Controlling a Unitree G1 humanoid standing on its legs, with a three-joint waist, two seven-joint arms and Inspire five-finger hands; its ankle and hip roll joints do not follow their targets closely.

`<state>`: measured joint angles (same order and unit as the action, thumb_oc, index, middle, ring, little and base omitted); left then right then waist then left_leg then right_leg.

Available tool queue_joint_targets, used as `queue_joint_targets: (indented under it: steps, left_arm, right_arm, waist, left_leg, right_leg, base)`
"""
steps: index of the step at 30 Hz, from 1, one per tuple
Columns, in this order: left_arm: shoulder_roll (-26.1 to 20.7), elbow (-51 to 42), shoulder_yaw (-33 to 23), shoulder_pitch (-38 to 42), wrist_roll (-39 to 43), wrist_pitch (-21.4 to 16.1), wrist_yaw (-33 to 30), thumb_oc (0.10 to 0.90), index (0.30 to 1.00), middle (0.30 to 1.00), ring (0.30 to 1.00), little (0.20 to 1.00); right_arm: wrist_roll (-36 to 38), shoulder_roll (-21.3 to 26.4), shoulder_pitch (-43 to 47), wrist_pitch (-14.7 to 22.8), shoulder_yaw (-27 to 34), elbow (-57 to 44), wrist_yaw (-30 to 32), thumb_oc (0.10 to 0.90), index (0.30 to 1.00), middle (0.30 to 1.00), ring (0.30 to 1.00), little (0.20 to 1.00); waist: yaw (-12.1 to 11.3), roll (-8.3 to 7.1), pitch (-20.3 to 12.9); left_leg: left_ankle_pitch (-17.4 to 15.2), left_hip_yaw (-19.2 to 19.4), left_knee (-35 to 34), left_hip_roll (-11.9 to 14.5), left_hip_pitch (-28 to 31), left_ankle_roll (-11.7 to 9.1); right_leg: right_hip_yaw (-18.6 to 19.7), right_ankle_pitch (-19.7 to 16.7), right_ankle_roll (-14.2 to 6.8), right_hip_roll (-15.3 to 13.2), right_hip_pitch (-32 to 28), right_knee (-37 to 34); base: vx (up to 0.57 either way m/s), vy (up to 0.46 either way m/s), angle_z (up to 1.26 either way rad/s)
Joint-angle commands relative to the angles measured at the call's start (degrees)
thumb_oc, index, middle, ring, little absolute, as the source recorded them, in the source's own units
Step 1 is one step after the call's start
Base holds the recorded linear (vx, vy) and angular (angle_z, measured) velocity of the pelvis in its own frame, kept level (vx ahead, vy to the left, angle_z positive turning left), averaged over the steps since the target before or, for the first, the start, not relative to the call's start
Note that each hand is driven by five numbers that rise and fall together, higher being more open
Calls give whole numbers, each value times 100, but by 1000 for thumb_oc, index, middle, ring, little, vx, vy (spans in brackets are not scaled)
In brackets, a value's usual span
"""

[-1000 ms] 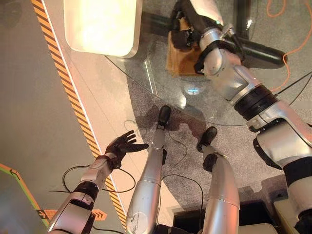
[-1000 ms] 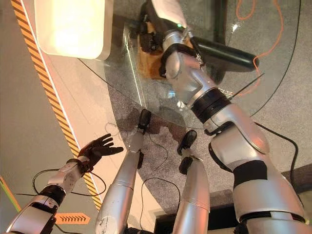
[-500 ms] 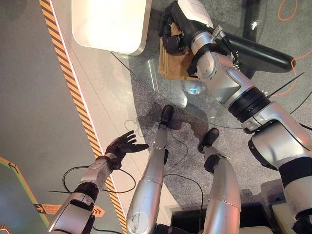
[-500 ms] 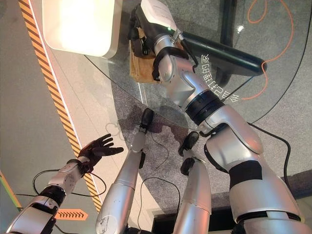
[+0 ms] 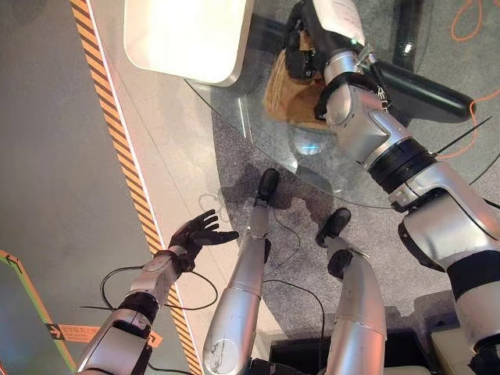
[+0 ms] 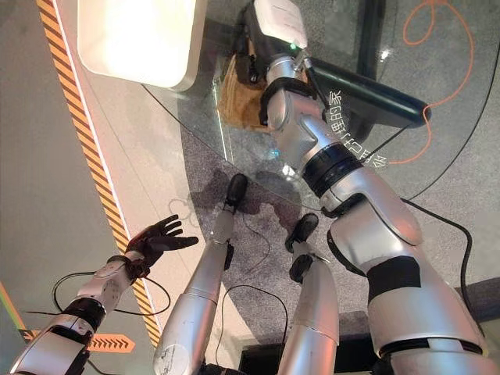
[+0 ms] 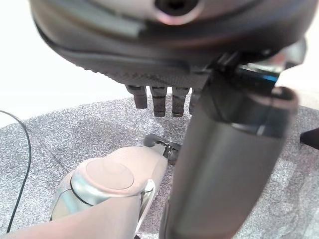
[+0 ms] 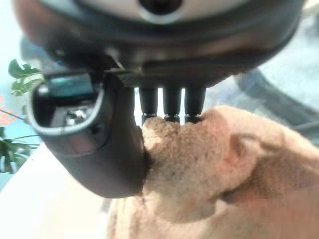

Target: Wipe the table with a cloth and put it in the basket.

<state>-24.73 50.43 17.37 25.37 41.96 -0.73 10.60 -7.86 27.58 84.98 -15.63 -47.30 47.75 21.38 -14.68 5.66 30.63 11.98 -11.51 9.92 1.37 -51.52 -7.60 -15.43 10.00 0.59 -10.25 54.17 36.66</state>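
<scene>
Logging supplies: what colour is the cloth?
Tan-brown cloth, clearest in the right wrist view.

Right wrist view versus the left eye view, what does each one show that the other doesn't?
Right wrist view alone: close up, the right robot hand has its thumb and fingers open on the bunched tan terry cloth, and green leaves sit off to one side.

Left eye view alone: the round glass table, the white rounded tray-like basket on it, the striped orange floor tape, and the left robot hand open down by the floor.

Both: the right robot hand on the cloth.
</scene>
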Motion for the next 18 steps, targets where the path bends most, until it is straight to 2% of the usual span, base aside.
queue_joint_targets:
  steps: [1, 8, 18]
  left_arm:
    - [-337, 27, 124, -466, 124, -125, 9, 800, 900, 900, 900, 900]
    - [-501, -32, 163, -554, 298, -160, 61, 800, 900, 900, 900, 900]
    - [-653, 43, 143, -539, 463, -153, 174, 800, 900, 900, 900, 900]
  right_arm:
    - [-109, 766, 954, 33, -334, 112, 915, 100, 300, 300, 300, 200]
    - [105, 1322, 1060, -166, -422, 491, 1522, 100, 300, 300, 300, 200]
    - [447, 1813, 1034, -332, -361, 912, 1940, 100, 300, 300, 300, 200]
  waist:
    - [35, -74, -84]
    - [121, -86, -84]
    - [242, -98, -84]
  left_leg:
    - [-812, 623, 799, -401, -44, 667]
    - [-849, 649, 798, -372, -63, 685]
    - [-894, 693, 808, -338, -100, 689]
  right_leg:
    - [-12, -1114, -423, 110, -421, -1541]
    - [33, -1148, -440, 115, -380, -1582]
    - [113, -1152, -449, 131, -310, -1608]
  base:
    - [0, 0, 0]
    - [-1, 2, 2]
    - [0, 1, 1]
